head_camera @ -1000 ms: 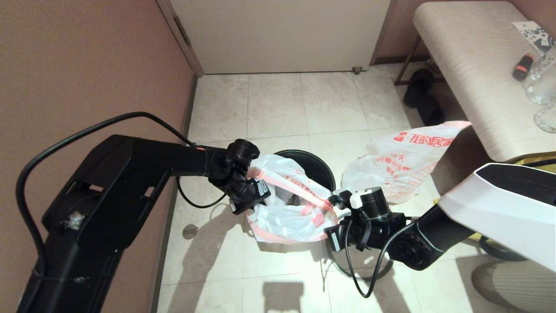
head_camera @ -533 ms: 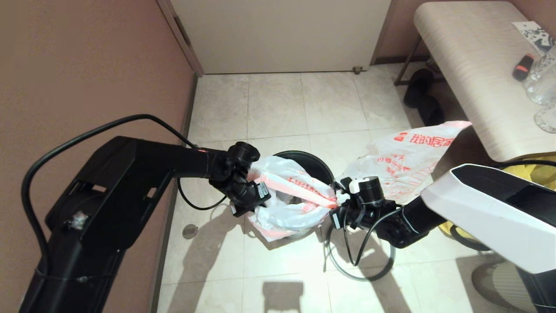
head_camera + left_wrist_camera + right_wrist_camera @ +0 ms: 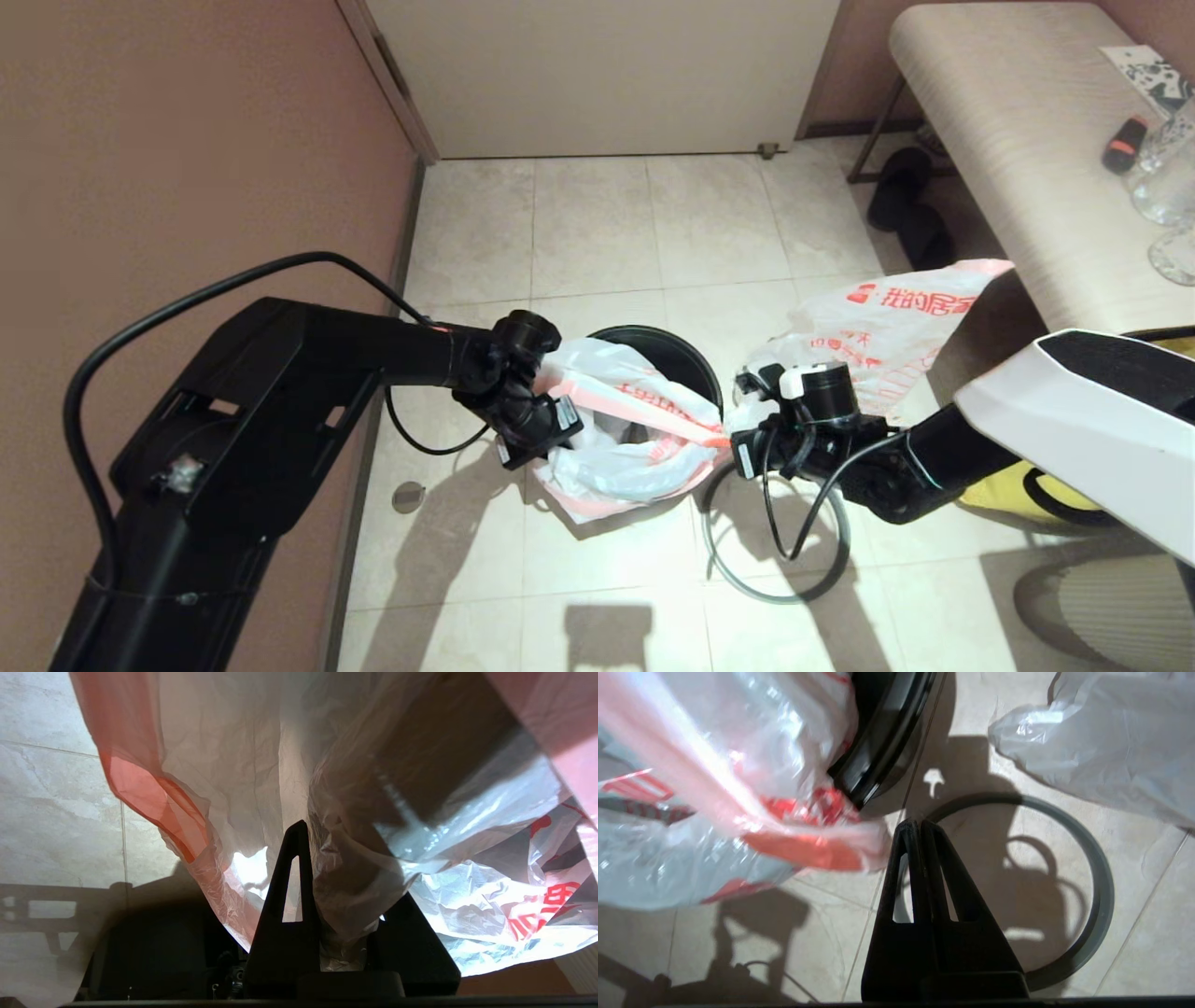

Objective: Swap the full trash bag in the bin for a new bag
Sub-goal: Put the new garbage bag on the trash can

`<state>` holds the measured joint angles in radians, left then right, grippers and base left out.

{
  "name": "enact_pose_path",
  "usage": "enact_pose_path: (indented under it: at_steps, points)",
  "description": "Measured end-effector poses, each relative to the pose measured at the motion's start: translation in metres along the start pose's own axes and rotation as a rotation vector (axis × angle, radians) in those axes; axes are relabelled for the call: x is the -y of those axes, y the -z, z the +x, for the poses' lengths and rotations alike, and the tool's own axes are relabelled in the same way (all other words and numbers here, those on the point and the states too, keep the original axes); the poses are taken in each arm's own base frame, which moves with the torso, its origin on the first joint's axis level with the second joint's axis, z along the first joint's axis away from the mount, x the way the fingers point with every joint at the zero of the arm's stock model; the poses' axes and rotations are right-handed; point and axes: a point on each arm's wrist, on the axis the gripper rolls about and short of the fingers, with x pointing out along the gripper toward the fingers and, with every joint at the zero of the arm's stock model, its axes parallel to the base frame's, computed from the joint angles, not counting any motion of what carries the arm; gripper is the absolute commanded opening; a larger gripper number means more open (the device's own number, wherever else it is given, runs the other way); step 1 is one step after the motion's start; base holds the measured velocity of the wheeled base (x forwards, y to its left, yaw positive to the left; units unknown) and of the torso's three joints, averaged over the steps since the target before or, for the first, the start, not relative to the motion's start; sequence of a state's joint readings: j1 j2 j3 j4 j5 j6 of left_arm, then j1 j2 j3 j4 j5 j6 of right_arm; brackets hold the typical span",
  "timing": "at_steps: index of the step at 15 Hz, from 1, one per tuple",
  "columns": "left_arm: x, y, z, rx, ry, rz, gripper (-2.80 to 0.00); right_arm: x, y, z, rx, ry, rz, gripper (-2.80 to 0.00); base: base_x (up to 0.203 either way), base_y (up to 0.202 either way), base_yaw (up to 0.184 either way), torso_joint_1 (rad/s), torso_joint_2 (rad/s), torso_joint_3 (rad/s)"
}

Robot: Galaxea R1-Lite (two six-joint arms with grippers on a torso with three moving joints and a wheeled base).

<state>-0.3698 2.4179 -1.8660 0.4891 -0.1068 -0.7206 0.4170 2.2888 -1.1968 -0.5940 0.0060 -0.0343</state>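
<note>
The new bag point(image 3: 625, 448) hangs stretched between my two grippers over the near side of the black bin point(image 3: 686, 350). My left gripper point(image 3: 551, 403) is shut on the bag's left side, with film bunched between its fingers point(image 3: 327, 868). My right gripper point(image 3: 731, 437) is shut on the pink edge band at the bin's right. In the right wrist view its fingers point(image 3: 920, 823) press together beside the band point(image 3: 808, 849) and the bin rim point(image 3: 882, 751). The full trash bag point(image 3: 878, 336) lies on the floor to the right. The grey hoop point(image 3: 728, 579) lies on the tiles below my right wrist.
A brown wall runs along the left and a closed door stands at the back. A bench point(image 3: 1008, 140) with glassware and a small remote stands at the right, dark slippers point(image 3: 910, 215) under it. Part of a yellow bag point(image 3: 1004, 490) shows beneath my right arm.
My right arm has swung back and to the right, drawing the bag's edge band a little further right across the bin. The left gripper has barely shifted.
</note>
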Motion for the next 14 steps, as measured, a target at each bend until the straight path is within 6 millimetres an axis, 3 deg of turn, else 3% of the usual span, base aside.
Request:
enact_pose_path:
  at_steps: [8,10,14]
  points:
    - [0.002,0.0,-0.001,0.005,0.003,-0.001,-2.8,-0.021,-0.004,-0.047,-0.055,-0.197,0.11,-2.8,0.0,0.0,0.0,0.0,0.0,0.0]
    - [0.003,0.001,-0.002,0.004,0.005,0.001,-2.8,-0.027,-0.003,-0.048,-0.027,-0.268,0.101,-2.8,0.0,0.0,0.0,0.0,0.0,0.0]
    - [0.009,0.006,-0.014,-0.015,0.011,0.014,-2.8,-0.034,0.006,-0.029,0.056,-0.3,0.087,-2.8,0.0,0.0,0.0,0.0,0.0,0.0]
